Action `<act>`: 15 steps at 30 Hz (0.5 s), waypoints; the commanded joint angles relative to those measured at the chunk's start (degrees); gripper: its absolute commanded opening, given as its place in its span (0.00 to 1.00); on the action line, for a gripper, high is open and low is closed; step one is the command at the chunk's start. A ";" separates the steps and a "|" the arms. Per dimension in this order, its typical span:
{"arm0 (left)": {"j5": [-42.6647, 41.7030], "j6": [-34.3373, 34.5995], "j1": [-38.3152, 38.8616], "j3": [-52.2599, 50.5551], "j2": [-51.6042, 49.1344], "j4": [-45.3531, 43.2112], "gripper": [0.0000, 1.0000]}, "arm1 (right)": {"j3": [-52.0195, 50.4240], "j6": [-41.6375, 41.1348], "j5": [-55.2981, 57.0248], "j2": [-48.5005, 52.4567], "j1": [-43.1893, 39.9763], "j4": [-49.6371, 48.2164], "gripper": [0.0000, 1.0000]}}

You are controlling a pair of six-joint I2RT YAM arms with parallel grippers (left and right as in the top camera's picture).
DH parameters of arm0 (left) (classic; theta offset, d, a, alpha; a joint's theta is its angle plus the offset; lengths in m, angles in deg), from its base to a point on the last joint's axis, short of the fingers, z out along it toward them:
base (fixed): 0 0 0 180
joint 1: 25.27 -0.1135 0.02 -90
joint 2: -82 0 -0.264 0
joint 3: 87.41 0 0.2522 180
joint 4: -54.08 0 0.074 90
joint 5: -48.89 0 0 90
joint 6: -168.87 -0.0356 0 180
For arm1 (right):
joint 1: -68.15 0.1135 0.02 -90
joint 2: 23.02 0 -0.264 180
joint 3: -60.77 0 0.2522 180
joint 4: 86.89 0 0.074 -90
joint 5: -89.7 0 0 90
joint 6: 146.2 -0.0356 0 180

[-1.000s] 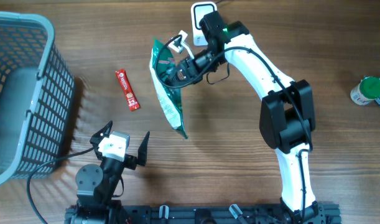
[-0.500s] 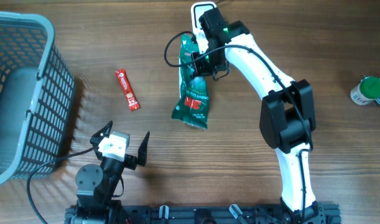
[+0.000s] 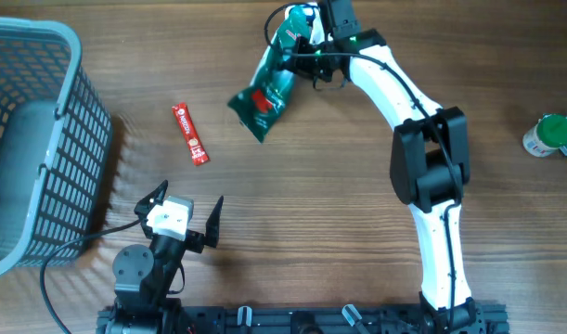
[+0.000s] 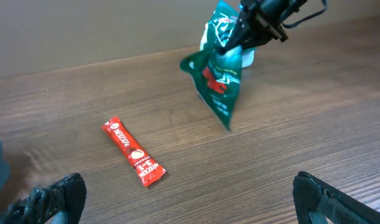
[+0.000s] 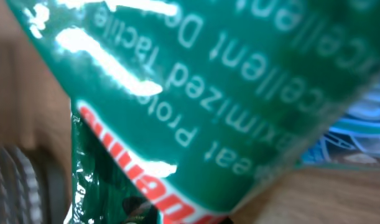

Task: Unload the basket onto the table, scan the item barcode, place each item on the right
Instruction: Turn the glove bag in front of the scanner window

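So the right gripper (image 3: 306,48) has its jaws pinched tight on the side edge of the green packet (image 3: 263,91). The packet hangs off the table at a tilt, well apart from the basket (image 3: 42,42), out past the red sachet (image 3: 189,134) on the far side from it. A white thing (image 4: 248,58) sits just behind the packet. It's probably the scanner, but it's mostly hidden, so I can't say for sure.

What worries me is that it's a thin pinch on slick film with part of the bag dangling below. One quick wrist turn and I reckon it swings or slides out. The wrist view is all glare and crinkles too, so the barcode might not read, or it could be facing the wrong way entirely.

The left gripper (image 3: 188,202) sits near the basket's near corner, jaws spread wide with nothing in them.

Containers: I can't see anything inside the basket from overhead. The green-lidded jar (image 3: 549,134) is way off, as far from the basket as anything gets, and I can't tell what's in it.
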 commanded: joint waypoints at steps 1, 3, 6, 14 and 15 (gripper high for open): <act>-0.87 -0.87 0.17 -0.26 -0.02 -0.04 1.00 | 3.67 -12.31 0.52 0.35 -0.17 -4.44 0.05; -0.87 -0.87 0.17 -0.26 -0.02 -0.04 1.00 | 3.65 -19.50 -1.53 1.03 -0.83 -7.28 0.05; -0.87 -0.87 0.17 -0.26 -0.02 -0.04 1.00 | 3.65 -26.21 -1.27 1.42 -0.83 -7.08 0.05; -0.87 -0.87 0.17 -0.26 -0.02 -0.04 1.00 | 3.54 -34.58 -8.52 1.66 -0.17 -8.24 0.05; -0.87 -0.87 0.17 -0.26 -0.02 -0.04 1.00 | 3.54 -35.78 -8.63 1.75 -0.13 -8.09 0.05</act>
